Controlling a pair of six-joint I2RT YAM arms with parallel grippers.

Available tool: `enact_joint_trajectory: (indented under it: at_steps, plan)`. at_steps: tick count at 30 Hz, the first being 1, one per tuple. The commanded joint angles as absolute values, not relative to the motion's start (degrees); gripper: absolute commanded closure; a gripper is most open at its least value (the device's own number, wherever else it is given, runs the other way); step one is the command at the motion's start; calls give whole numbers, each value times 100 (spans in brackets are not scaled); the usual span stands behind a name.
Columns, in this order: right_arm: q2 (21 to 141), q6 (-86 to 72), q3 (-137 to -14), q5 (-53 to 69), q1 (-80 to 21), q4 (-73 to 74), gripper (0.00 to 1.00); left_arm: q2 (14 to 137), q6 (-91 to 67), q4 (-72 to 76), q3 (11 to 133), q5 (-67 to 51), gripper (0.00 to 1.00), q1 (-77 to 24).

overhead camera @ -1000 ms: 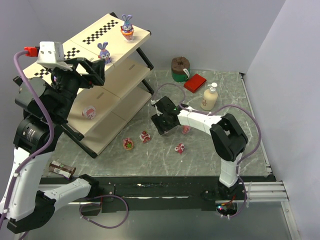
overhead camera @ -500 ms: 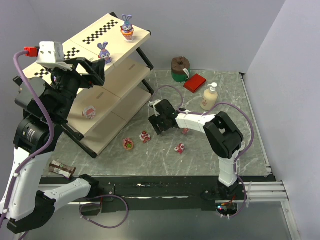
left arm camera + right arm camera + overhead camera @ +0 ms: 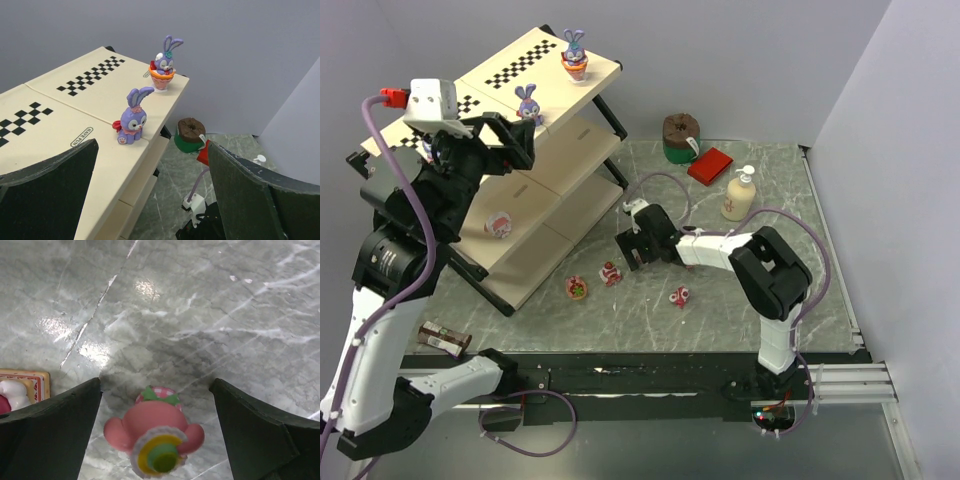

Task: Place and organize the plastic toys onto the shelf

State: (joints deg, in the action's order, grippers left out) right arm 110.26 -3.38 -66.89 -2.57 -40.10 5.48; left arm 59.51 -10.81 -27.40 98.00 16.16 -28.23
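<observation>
Right gripper (image 3: 631, 250) sits low over the marble table (image 3: 740, 310), fingers spread wide, holding nothing. A pink cupcake-like toy (image 3: 154, 439) rests on the table between them. Left gripper (image 3: 152, 197) is wide apart too and empty, up by the shelf (image 3: 575, 160) top board, where a purple bunny (image 3: 132, 119) and a bunny in an orange cup (image 3: 164, 71) stand. The toy looks like hard, light plastic, smooth and rounded, so likely slippery and easy to tip. Best hold is probably across the pink body, low down.

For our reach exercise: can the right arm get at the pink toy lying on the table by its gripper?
Probably yes: the right gripper is open, the pink toy sits between its fingers, and nothing blocks the way.
</observation>
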Motion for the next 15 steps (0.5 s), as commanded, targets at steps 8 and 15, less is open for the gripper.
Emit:
enact_joint_trajectory:
  at_steps: [8, 15]
  plan:
    - [10468, -624, -5275, -1019, -4051, -1124, 0, 5248, -1327, -2127, 9141, 1108, 3, -2839]
    - [10345, -1160, -4791, -1643, -4271, -2011, 0, 4598, -1687, -2522, 8579, 651, 4, -2839]
